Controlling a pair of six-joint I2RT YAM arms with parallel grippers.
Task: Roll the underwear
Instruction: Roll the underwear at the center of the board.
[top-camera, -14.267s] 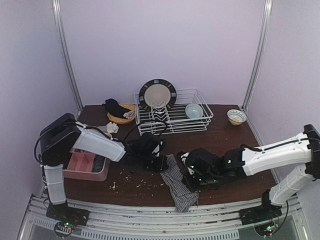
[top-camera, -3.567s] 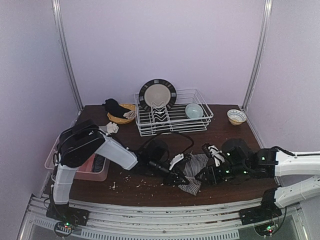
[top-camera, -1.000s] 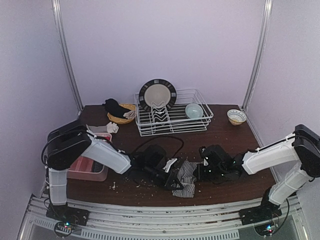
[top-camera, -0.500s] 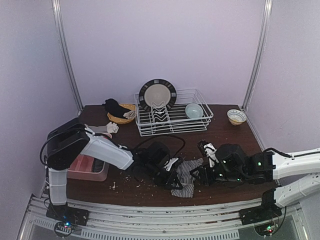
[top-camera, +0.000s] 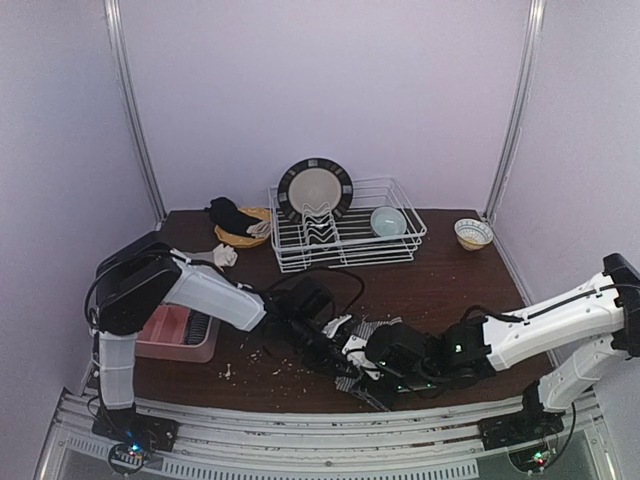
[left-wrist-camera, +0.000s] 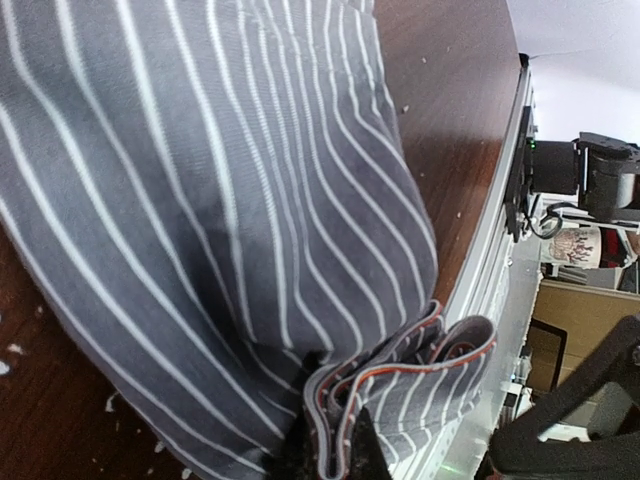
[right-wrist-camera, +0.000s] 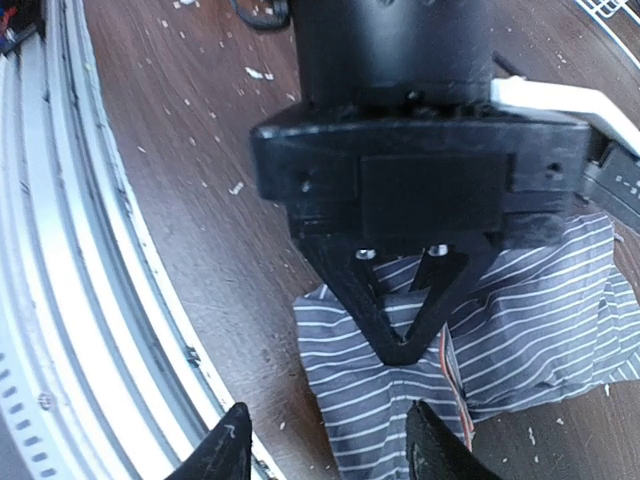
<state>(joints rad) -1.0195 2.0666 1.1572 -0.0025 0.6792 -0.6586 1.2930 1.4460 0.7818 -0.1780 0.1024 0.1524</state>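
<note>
Underwear (right-wrist-camera: 520, 330) lay bunched on the counter (right-wrist-camera: 200, 200), near its front edge. Left gripper (right-wrist-camera: 402, 348) was clamped on the waistband fold. Right gripper (right-wrist-camera: 328, 445) was apart, hovering just short of that fold; cloth extended beyond it.

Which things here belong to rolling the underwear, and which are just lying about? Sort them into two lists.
In the job:
striped underwear
left tool, shut on its edge
right tool, open over it

Lying about:
dish rack
plate
blue bowl
patterned bowl
pink tray
yellow dish with black cloth
crumbs
</note>
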